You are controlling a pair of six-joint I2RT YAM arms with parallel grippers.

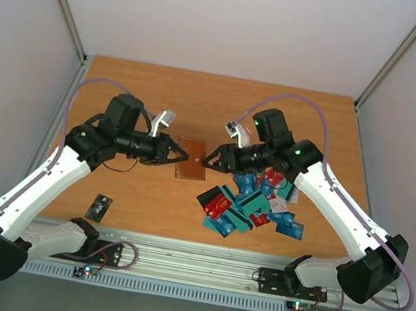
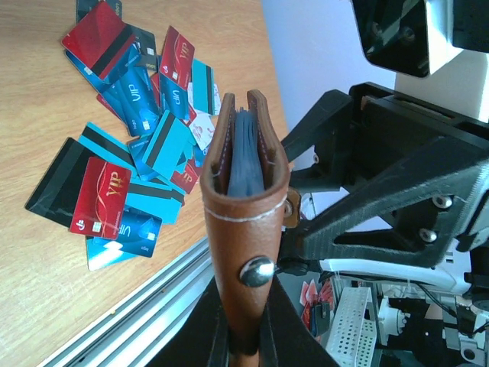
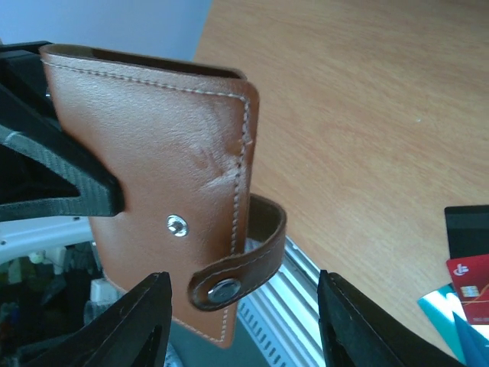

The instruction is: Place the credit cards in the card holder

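Above the middle of the table (image 1: 153,98), the left gripper (image 1: 170,152) is clamped on the brown card holder (image 1: 190,158) and appears to hold it lifted off the wood. The right gripper (image 1: 211,158) has its jaws apart at the holder's snap strap (image 3: 244,260) and grips nothing. Dark blue edges show inside the holder; whether they are cards or lining cannot be told. The credit cards (image 1: 252,203) lie heaped on the table beside the right arm, so most of the loading seems left to do. Legible: "VIP" on red and blue cards.
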